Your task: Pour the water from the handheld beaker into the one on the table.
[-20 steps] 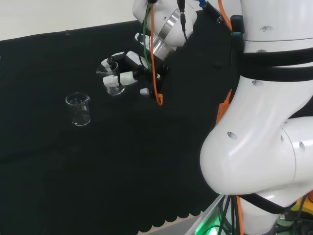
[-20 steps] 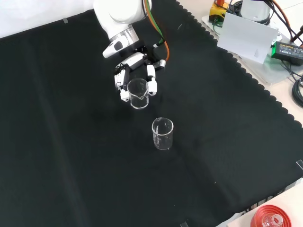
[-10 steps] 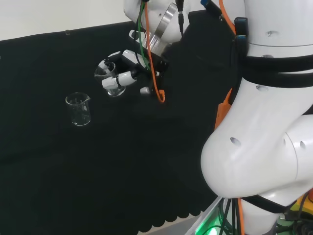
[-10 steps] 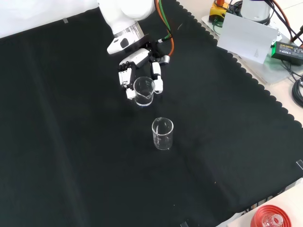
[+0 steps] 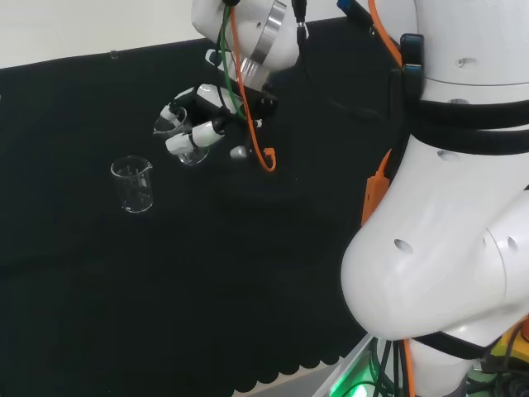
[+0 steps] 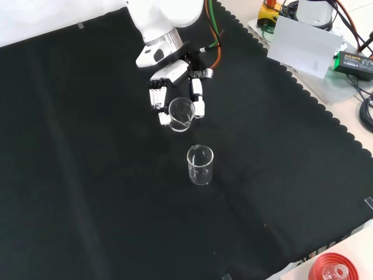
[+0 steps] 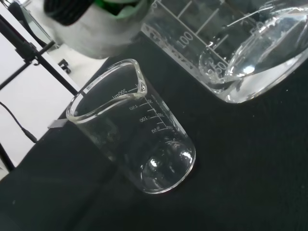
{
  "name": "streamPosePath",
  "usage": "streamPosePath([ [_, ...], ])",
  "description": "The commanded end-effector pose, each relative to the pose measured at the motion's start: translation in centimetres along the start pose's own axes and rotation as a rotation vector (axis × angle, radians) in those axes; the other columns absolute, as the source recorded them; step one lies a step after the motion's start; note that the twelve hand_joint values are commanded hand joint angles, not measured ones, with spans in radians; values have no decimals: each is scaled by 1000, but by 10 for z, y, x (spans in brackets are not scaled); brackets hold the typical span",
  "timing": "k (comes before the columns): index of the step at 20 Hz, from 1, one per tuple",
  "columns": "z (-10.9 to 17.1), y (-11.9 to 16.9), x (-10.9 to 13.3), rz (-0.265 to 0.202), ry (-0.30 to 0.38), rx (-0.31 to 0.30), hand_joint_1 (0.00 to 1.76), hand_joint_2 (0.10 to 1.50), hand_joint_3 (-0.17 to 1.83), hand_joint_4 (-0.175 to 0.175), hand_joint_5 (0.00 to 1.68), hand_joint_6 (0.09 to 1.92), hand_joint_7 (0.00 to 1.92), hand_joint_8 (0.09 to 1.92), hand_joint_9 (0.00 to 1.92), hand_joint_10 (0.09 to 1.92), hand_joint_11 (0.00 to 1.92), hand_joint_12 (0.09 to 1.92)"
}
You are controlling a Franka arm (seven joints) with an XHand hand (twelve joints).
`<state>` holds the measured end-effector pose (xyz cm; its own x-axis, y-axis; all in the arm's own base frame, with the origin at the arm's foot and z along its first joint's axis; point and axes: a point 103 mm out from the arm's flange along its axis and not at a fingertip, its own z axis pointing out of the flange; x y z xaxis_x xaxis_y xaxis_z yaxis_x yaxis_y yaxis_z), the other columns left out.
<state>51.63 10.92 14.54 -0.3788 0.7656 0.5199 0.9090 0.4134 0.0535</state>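
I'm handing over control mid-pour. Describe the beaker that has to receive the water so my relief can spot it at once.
In the front view, find the black cloth, then the hand near its top. Just below it a clear beaker stands upright, alone on the cloth. Unlike the tilted beaker in the fingers, nothing touches it.

The wrist view's edge cuts off the held beaker.

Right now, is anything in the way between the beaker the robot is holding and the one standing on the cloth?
Nothing visible. The hand holds the beaker tilted, and only bare black cloth lies between it and the standing beaker.
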Motion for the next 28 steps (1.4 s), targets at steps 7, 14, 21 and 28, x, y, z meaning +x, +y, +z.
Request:
streamPosePath([
  [7,9,14,24,17,-158,38,1311,1026,-175,-140,1393,299,1554,87,1427,144,1114,879],
  [14,9,19,31,35,-253,86,1316,1023,-175,-175,1429,225,1550,87,1431,137,1124,872],
  [21,3,21,32,44,-306,121,1316,1023,-175,-175,1432,219,1551,87,1433,135,1127,870],
  [28,3,26,38,47,-356,175,1316,1023,-175,-175,1434,214,1551,87,1437,134,1133,869],
])
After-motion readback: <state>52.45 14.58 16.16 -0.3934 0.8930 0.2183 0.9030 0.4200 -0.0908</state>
